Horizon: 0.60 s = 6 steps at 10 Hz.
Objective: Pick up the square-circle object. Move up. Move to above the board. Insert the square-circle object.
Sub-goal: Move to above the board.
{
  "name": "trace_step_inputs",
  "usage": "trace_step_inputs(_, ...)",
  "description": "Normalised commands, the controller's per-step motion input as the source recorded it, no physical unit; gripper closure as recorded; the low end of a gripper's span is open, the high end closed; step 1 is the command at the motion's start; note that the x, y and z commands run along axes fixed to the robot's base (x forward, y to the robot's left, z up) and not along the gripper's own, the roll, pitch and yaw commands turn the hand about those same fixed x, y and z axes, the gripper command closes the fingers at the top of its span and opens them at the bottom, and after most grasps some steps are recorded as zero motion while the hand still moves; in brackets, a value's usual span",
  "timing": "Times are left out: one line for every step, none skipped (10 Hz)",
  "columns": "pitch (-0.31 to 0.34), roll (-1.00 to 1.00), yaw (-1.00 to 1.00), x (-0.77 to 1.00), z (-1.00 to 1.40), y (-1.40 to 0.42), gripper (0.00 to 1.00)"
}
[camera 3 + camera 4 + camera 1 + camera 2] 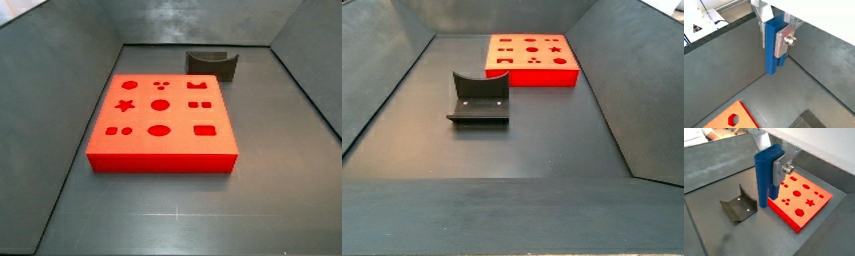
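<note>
1. Your gripper (777, 167) pinches the square-circle object (768, 175), held upright, high above the floor (neither side view shows it).
2. Carry it level toward the board (802, 198).
3. Clear the holder (739, 205), then align above the matching cutout.

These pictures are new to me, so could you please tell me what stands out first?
The bright-red board lies flat on the dark floor, its top dotted with shape cutouts. In both wrist views the gripper holds the blue peg upright, off the floor. A small dark holder stands empty beside the board.
</note>
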Motion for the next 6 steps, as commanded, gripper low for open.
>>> trace_step_inputs(0.566,0.51,-0.44,0.29,0.04,-1.00,1.00)
trace_step_inputs(0.500,0.42,-0.28,0.31,0.05,-1.00,1.00)
trace_step_inputs(0.359,0.17,-0.14,0.32,0.05,-1.00,1.00)
trace_step_inputs(0.256,0.09,-0.06,0.32,0.05,-1.00,1.00)
trace_step_inputs(0.181,0.05,-0.03,0.32,0.05,-1.00,1.00)
trace_step_inputs(0.140,0.01,-0.02,0.33,0.06,-1.00,1.00)
